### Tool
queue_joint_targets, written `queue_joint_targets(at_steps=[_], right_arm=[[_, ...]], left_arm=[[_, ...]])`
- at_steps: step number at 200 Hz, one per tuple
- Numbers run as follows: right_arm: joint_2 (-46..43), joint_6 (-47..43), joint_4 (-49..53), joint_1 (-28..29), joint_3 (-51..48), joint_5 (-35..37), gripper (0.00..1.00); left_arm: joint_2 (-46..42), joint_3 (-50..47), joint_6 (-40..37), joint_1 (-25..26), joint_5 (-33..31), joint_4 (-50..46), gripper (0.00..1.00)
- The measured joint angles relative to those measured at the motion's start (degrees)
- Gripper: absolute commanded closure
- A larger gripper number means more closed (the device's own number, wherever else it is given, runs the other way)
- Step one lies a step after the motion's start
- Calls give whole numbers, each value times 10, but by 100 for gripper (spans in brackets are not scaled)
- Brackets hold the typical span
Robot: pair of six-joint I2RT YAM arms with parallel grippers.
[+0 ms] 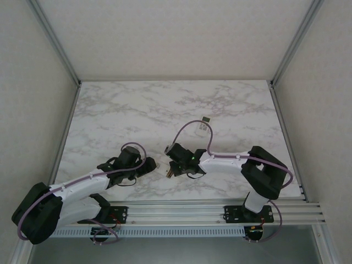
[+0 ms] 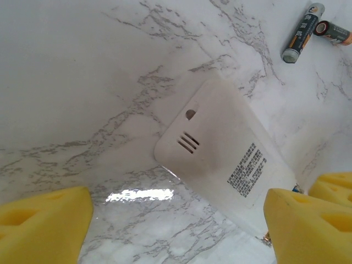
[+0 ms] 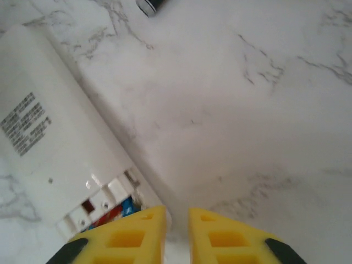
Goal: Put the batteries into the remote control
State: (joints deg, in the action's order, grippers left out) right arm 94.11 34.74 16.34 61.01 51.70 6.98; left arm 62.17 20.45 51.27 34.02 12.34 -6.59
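White rectangular plastic remote control (image 2: 225,165), lying back-face up on the grey-veined white marble surface (image 2: 82,82). Its printed label was visible at the centre of the left wrist view. In the right wrist view the remote control (image 3: 49,126) occupied the left of the frame. Its battery compartment (image 3: 104,206) was uncovered at lower left, showing pale contacts and small red and blue parts. Batteries were discernible inside.

Two thin dark cylindrical batteries lay loose at the upper right of the left wrist view. One was dark with a pale end (image 2: 303,32); the other, with an orange end (image 2: 336,32), lay just beside it. Both were well apart from the compartment.

The left gripper (image 2: 176,212), with yellow foam pads, stood wide open around the remote's near end. The right gripper (image 3: 177,217) hovered at the compartment end with its jaws drawn nearly together and nothing identifiable between them. In the top view the two grippers (image 1: 151,165) (image 1: 171,168) met at the lower centre of the surface.

Judged progress: the compartment had been opened, loading appeared to have begun, and two more batteries lay loose.
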Motion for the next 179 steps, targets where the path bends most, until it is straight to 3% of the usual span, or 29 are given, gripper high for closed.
queue_joint_targets(at_steps=[59, 101, 179], right_arm=[[-19, 7, 34, 1, 22, -26, 84], [42, 8, 34, 13, 33, -46, 86], [66, -27, 71, 16, 78, -26, 86]], left_arm=[[-7, 0, 0, 0, 0, -1, 12], [-6, 2, -3, 0, -2, -2, 10], [-10, 7, -6, 0, -31, -18, 5]])
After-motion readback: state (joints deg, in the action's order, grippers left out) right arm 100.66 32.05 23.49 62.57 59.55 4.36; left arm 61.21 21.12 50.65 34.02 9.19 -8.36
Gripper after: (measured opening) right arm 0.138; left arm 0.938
